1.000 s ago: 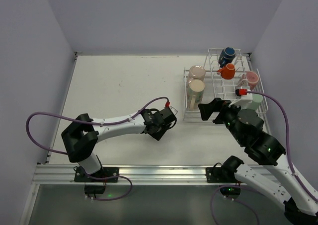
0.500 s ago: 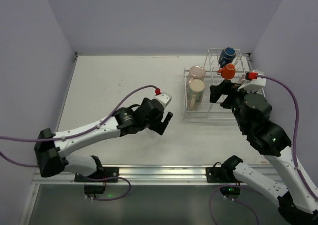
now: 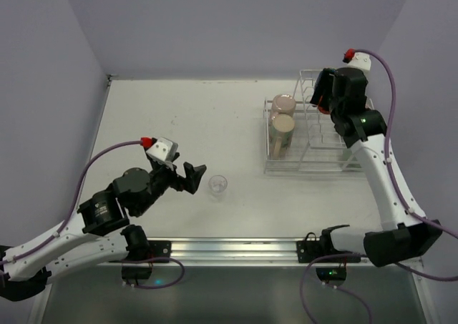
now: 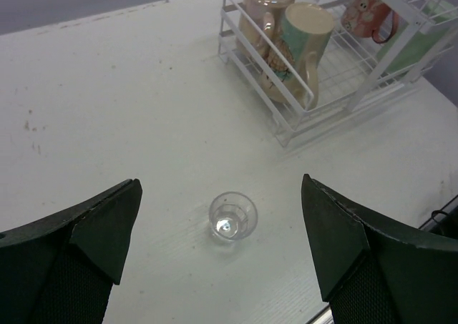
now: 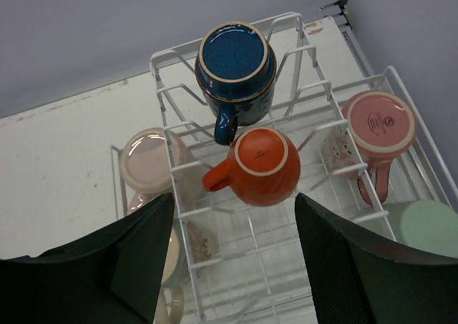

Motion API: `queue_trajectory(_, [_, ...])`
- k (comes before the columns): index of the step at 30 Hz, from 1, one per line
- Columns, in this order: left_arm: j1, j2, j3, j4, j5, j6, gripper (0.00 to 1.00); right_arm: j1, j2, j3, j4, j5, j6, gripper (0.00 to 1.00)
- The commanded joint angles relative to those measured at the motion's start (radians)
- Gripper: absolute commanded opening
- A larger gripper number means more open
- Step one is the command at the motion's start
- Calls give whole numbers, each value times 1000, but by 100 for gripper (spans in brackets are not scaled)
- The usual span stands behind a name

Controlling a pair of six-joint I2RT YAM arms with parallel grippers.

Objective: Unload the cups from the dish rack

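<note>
Right claw apart, hangs over orange cup in dish rack. Go straight down, pinch cup body, lift high above rack before swinging out. Left claw apart, clear glass stands on counter just ahead.

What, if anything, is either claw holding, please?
Nothing: the left claw is open near the glass, the right claw open above the orange cup.

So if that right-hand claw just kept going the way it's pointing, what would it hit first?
Probably the orange cup, upside down in the dish rack: the wrist view shows it centred between the open right gripper's fingers, with nothing visibly in front. Depth is hard to judge.
</note>
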Motion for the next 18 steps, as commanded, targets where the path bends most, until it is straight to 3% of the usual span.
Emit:
queue_trajectory(1, [0, -42, -45, 34, -84, 51, 100, -18, 64, 90, -28, -12, -31, 69])
queue_trajectory(18, [0, -20, -72, 74, 15, 80, 100, -63, 273, 132, -51, 86, -3, 69])
